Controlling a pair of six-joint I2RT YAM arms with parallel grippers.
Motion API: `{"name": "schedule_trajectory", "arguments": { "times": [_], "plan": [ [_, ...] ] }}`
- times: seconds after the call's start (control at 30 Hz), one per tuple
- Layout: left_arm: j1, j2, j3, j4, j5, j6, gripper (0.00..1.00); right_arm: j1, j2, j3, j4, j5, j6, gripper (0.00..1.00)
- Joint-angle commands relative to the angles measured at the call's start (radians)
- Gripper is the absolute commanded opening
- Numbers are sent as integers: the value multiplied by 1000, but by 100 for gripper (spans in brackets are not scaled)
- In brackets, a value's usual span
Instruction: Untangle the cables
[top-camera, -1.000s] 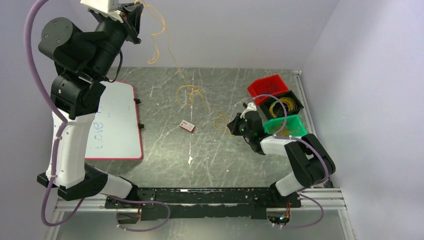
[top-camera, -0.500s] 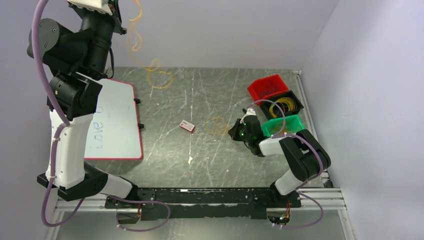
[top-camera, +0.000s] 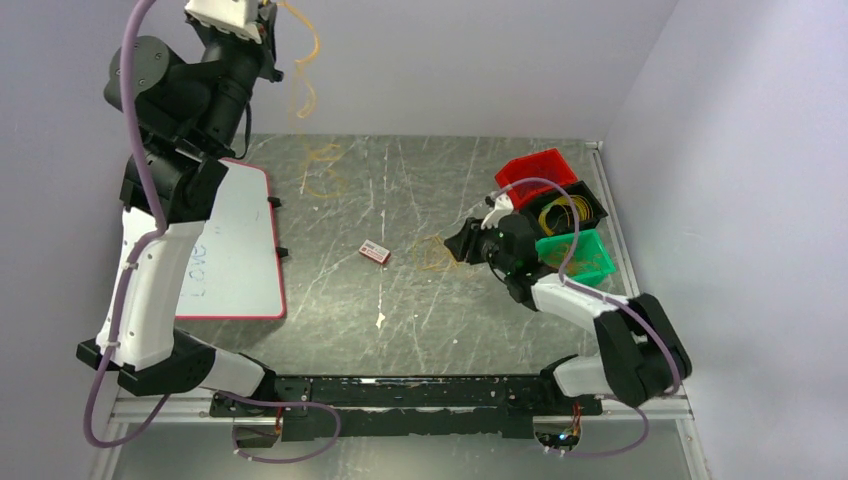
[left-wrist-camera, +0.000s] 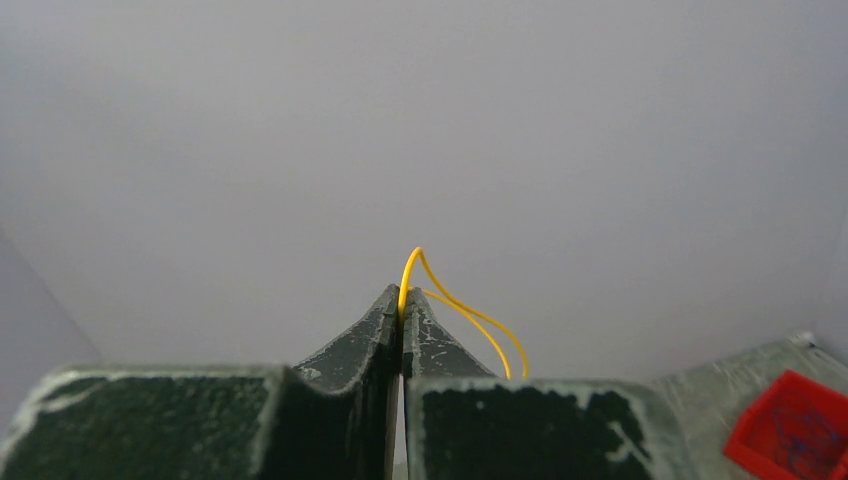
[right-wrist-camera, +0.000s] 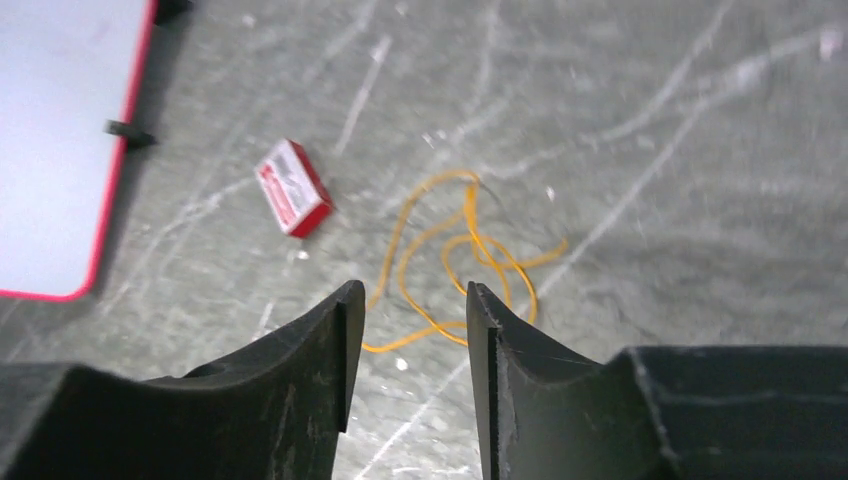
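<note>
**One cable lifted high, one lying loose under my open right hand**

My left gripper (top-camera: 262, 15) is up in the top left corner of the overhead view, well above the table (top-camera: 400, 310). Its jaws are pressed together on the yellow cable (top-camera: 300, 100). In the left wrist view that cable (left-wrist-camera: 409, 262) arches up out of the closed tips (left-wrist-camera: 402, 300) and bends away to the right. From overhead it runs top to bottom in the frame. It hangs in waves from my grip, and its lower end dangles in a loose loop above the table, just right of the whiteboard (top-camera: 235, 250).

My right gripper (top-camera: 460, 243) sits right of centre, low over the table. Its jaws are parted and have hold of nothing. The orange cable (top-camera: 432, 253) lies flat on the table just left of the tips. In the right wrist view the cable (right-wrist-camera: 468, 225) shows beyond the gap (right-wrist-camera: 408, 295) between them. It is a few overlapping loops, stretched from lower left towards the right of that frame, and a tail pokes out at each end.

A small red and white box (top-camera: 375, 251) lies left of the orange loops, apart from them. Red (top-camera: 535, 168), black (top-camera: 590, 205) and green (top-camera: 590, 250) bins stand at the right, and yellow coils sit in the black one.
</note>
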Motion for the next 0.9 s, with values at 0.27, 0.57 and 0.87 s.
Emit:
{"name": "schedule_trajectory", "arguments": {
  "times": [0.27, 0.57, 0.87],
  "plan": [
    [-2, -14, -74, 2, 118, -81, 7, 0, -294, 178, -283, 14, -130, 55],
    [-2, -2, -76, -12, 181, -125, 7, 1, -247, 267, 16, -135, 48, 65],
    [-2, -12, -78, -20, 192, -137, 7, 91, 15, 424, 321, -238, 251, 69]
  ]
}}
